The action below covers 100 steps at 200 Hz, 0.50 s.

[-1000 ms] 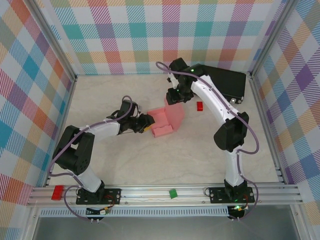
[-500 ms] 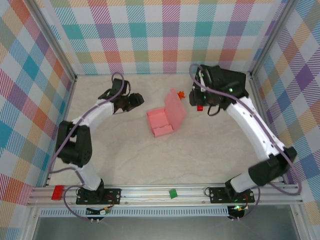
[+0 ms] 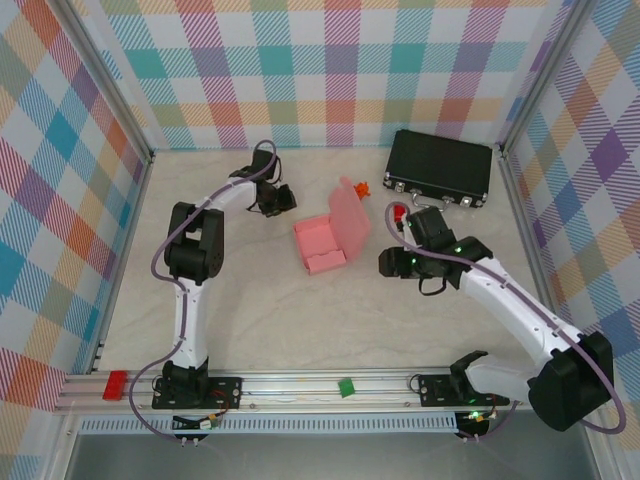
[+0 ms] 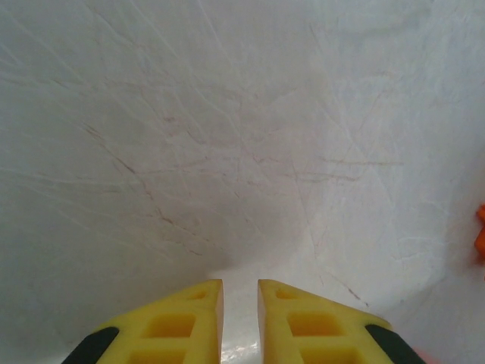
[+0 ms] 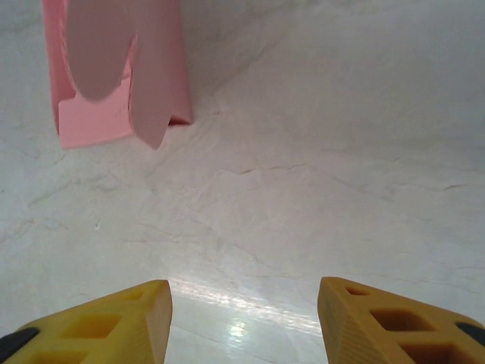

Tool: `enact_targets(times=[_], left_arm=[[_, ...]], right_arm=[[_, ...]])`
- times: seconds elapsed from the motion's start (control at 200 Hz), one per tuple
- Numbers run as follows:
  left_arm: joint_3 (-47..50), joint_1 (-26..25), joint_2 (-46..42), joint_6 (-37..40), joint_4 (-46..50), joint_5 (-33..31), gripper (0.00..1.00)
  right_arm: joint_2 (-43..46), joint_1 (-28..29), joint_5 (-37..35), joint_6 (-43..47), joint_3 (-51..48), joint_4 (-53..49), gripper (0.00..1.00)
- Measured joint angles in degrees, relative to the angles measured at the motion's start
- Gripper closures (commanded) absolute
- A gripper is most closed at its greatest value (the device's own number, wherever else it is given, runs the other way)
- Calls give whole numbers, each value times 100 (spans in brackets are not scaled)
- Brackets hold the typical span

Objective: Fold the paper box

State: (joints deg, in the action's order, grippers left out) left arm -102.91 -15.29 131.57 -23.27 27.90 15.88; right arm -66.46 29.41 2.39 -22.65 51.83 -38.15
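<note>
While neither arm touches it, the paper box [image 3: 330, 240] lies half-formed on the table [image 3: 300, 320], a shallow pink tray with one tall panel standing up along its right side. The left gripper [image 3: 283, 200] sits up and to the left of the box, clearly apart from it. Its yellow fingers [image 4: 186, 318] are drawn nearly together, with a thin gap and nothing between them. The right gripper [image 3: 388, 263] hangs to the right of the box, near but not touching. Its fingers [image 5: 114, 322] are spread wide and empty, and the box [image 5: 121, 68] stands ahead of them. An orange toy [image 3: 360, 188] lies just behind the box's upright panel. A small red block [image 3: 399, 212] lies to the box's right, and a black case [image 3: 440, 168] farther back on that side.
</note>
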Motion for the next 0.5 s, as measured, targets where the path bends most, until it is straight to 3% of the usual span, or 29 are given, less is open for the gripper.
enact_targets(times=[0.28, 0.5], left_arm=[[175, -133, -46, 221, 254, 369, 85], [1213, -149, -667, 256, 90, 590, 86]], right_arm=[[-461, 387, 413, -411, -566, 1248, 48], [-1561, 404, -50, -389, -96, 1740, 54]])
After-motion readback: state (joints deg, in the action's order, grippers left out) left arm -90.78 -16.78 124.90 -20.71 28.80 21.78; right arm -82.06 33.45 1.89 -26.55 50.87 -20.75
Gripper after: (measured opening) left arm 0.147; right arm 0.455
